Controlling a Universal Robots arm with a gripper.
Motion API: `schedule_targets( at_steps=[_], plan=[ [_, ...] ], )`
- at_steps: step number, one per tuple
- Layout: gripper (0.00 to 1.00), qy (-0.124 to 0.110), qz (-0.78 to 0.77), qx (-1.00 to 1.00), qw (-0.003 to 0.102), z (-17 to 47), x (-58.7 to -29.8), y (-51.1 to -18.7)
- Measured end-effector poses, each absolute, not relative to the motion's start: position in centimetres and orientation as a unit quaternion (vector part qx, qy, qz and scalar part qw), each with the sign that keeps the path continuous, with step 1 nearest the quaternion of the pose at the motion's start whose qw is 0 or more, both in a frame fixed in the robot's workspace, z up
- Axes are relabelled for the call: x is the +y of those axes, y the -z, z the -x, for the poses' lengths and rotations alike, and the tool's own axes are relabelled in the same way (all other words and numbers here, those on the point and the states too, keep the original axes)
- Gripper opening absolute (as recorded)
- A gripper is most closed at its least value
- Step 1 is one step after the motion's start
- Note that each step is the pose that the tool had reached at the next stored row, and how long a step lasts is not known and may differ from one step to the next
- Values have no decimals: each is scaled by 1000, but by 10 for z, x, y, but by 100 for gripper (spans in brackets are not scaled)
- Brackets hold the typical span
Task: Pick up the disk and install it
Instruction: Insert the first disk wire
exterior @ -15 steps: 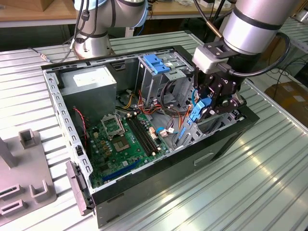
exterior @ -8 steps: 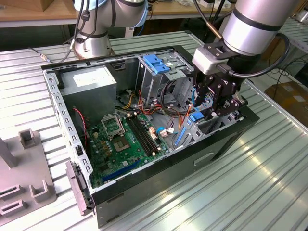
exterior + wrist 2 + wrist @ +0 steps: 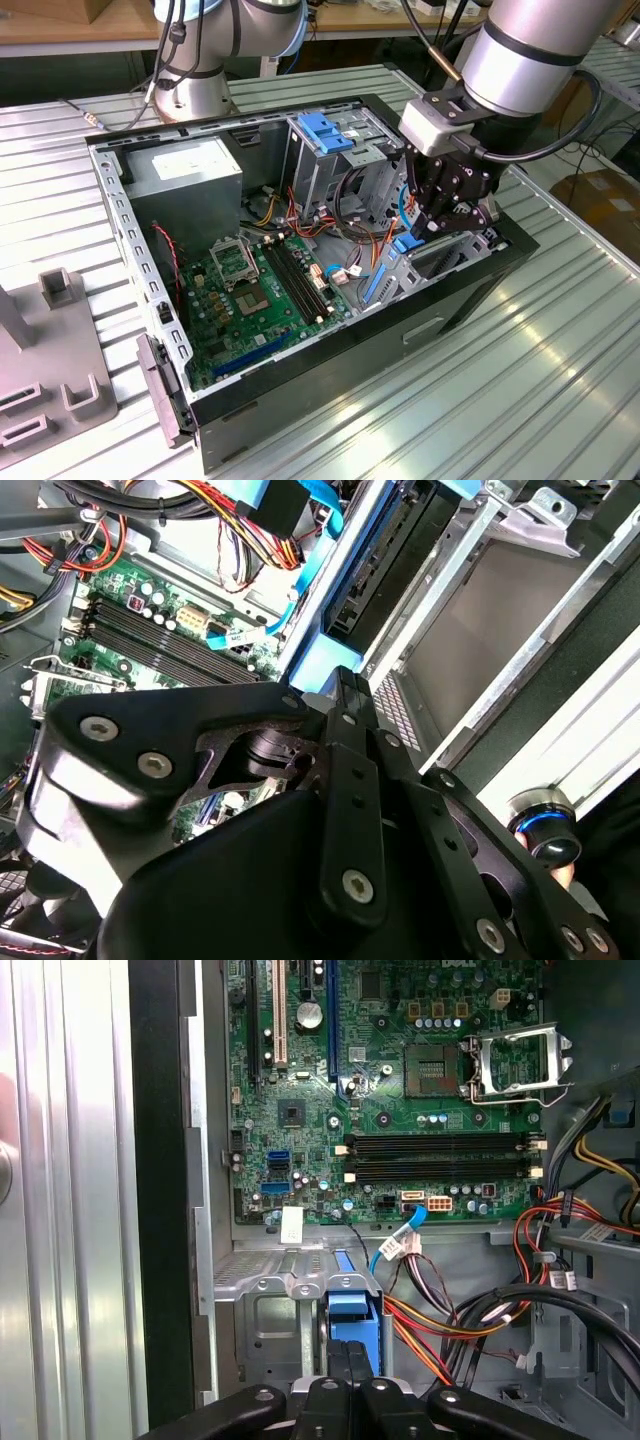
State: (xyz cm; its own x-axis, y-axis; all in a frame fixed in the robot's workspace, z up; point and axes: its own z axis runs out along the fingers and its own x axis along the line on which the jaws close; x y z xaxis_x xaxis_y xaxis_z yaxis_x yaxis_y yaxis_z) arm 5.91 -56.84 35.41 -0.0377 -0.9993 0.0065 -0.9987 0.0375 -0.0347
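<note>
While pinched together on the blue end tab of the disk [image 3: 352, 1312], held at the drive bay [image 3: 262, 1282]; long axis running straight ahead of the gripper [image 3: 352, 1358], into the bay

Your computer case [image 3: 470, 290] lies open on the table [image 3: 560, 380]. Inside, the motherboard [image 3: 260, 290] sits toward the exterior view's left, with the power supply [image 3: 185, 175] behind it and the drive cage [image 3: 330, 150] further right. The gripper [image 3: 428, 228] hangs just over the disk [image 3: 405, 243], by the case's wall on the exterior view's right.
</note>
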Motion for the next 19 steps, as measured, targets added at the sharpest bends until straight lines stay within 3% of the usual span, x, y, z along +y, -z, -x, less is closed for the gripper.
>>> schedule_targets(
  at_steps=[19],
  plan=[
    [11,15,696,718,10,-80,-568,-355]
  ],
)
